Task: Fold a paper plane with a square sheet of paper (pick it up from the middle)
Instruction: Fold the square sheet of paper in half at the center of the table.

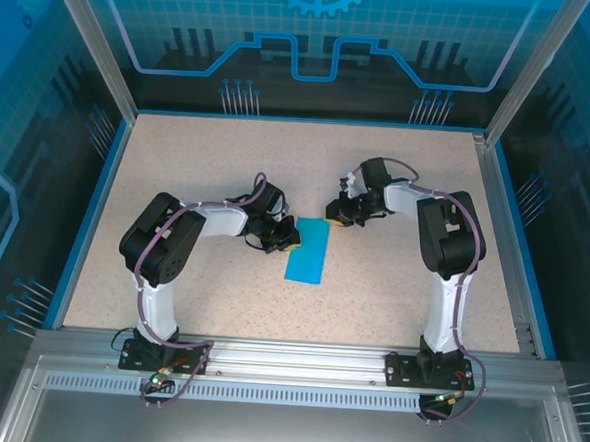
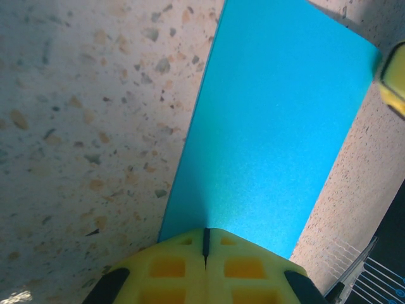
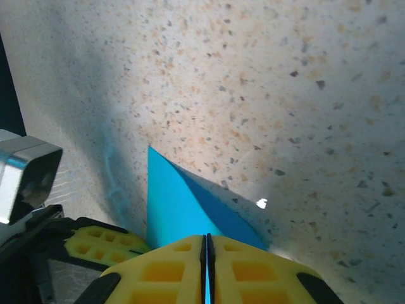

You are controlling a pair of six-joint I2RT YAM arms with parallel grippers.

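Cyan-blue and folded into a long rectangle, the sheet of paper (image 1: 308,254) lies at the middle of the speckled table (image 1: 178,174) in your top view, its long side running from upper right to lower left. The left gripper (image 1: 286,243) sits at the sheet's upper left edge and the right gripper (image 1: 336,213) at its upper right corner, both arms bent inward toward the centre. In your left wrist view the sheet (image 2: 278,126) stretches flat from the bottom centre to the upper right of the frame. The left gripper (image 2: 205,233) has its yellow fingers clenched to a thin dark seam right where the paper's near edge meets them, and you cannot tell whether the edge is caught between them. A yellow fingertip (image 2: 393,79) of the other arm shows at the right edge, at the sheet's far corner. In your right wrist view the right gripper (image 3: 207,239) at the bottom centre has its fingers slightly open around a corner of the sheet (image 3: 174,202), which rises as a sharp blue point, lifted off the table with a shadow beneath it. A yellow pad (image 3: 95,239) of the left gripper shows at the lower left
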